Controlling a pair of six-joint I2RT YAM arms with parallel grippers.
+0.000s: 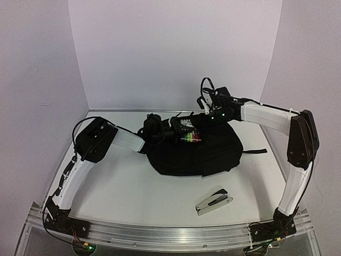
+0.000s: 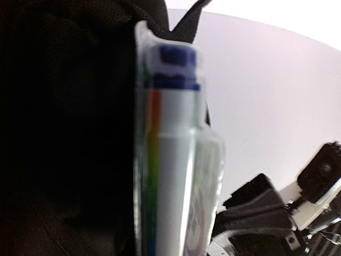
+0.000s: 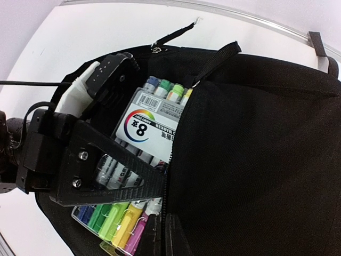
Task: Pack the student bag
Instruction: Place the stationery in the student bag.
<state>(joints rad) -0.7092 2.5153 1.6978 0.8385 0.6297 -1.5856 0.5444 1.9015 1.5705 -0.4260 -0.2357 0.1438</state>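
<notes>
The student bag (image 1: 200, 154), a soft black backpack, lies in the middle of the table. A clear pack of coloured markers (image 3: 152, 125) sticks half into the bag's opening (image 3: 176, 160). My left gripper (image 1: 181, 133) is shut on the marker pack (image 1: 191, 138), one black finger (image 3: 114, 173) lying across it. In the left wrist view the pack (image 2: 170, 160) shows edge-on beside the black fabric (image 2: 64, 133). My right gripper (image 3: 169, 232) is shut on the zipper edge of the bag (image 3: 256, 160), holding the flap up beside the pack.
A silver and black stapler (image 1: 213, 201) lies on the white table (image 1: 122, 186) in front of the bag. A black strap (image 1: 256, 151) trails to the bag's right. White walls close the back and sides.
</notes>
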